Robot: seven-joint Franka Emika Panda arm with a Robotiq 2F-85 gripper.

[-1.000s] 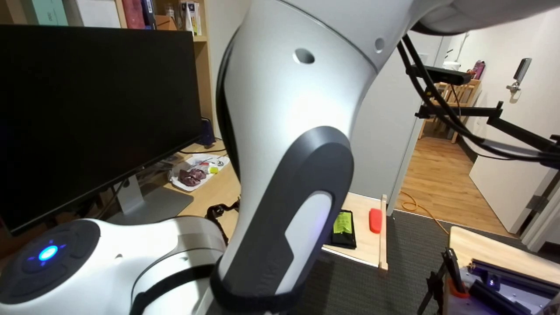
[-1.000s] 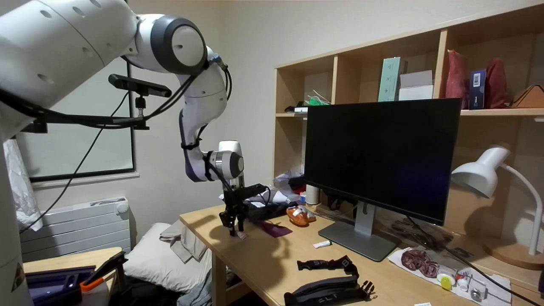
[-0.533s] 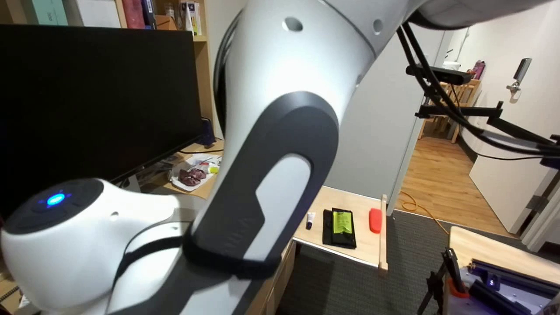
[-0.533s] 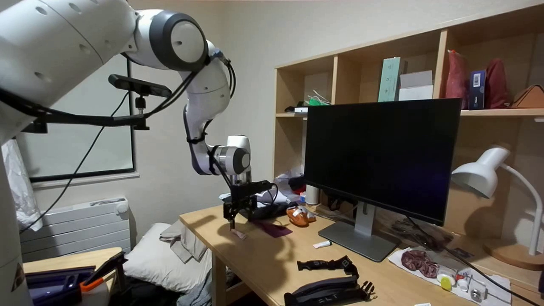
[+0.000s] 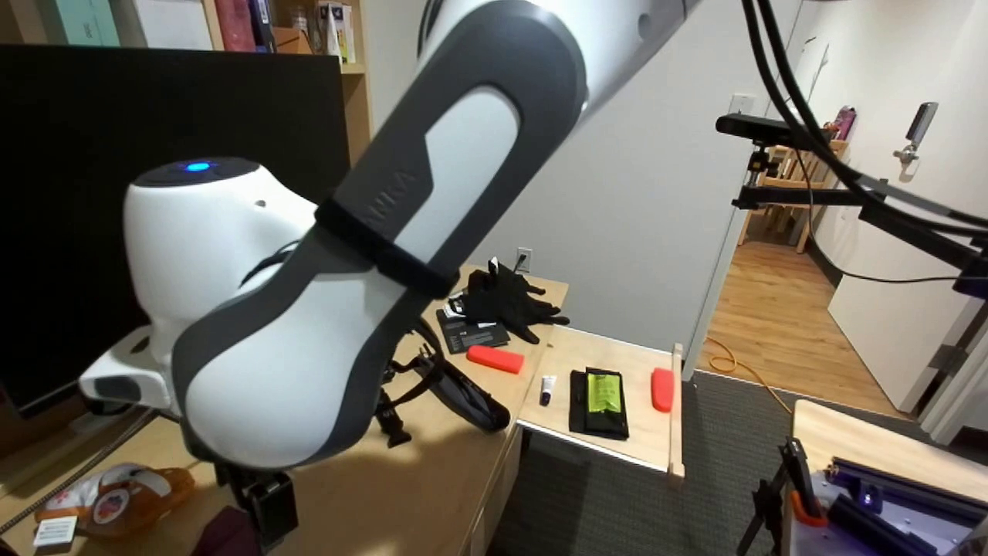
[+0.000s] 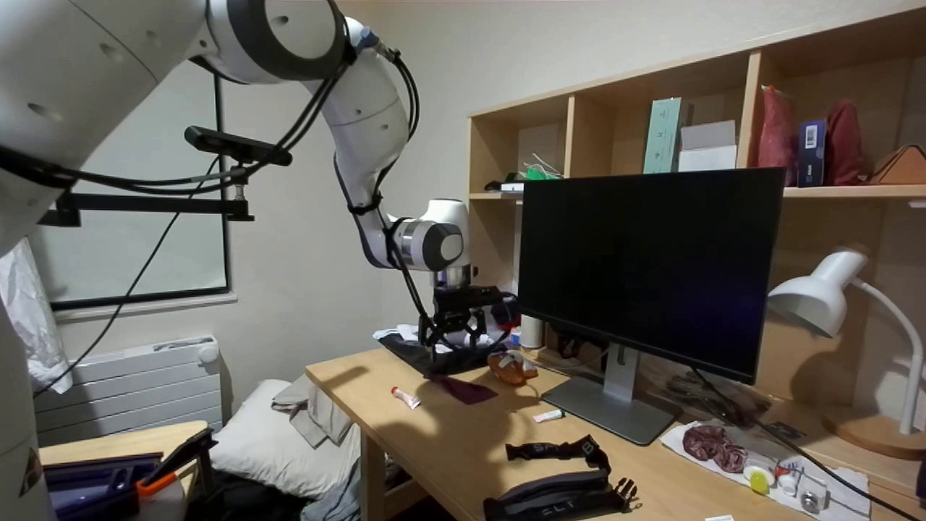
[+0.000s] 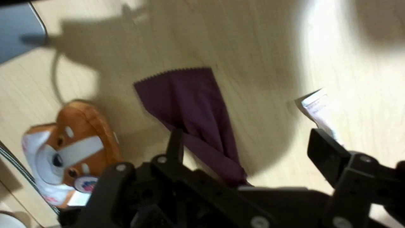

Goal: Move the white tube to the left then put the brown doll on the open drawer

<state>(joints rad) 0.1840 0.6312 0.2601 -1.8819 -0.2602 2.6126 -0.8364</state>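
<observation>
Doll should be light, soft and forgiving; I'd take it across its plump middle. My jaws stand wide apart, pinching nothing.

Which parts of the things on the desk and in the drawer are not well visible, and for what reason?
White tube, wrist view: the gripper hides its lower end; the print is blurred.
Brown doll, wrist view: the gripper covers its lower right part.
Purple cloth, in an exterior view: the picture's bottom edge cuts it off.
Green packet in the open drawer, in an exterior view: the print is too small to read.
</observation>
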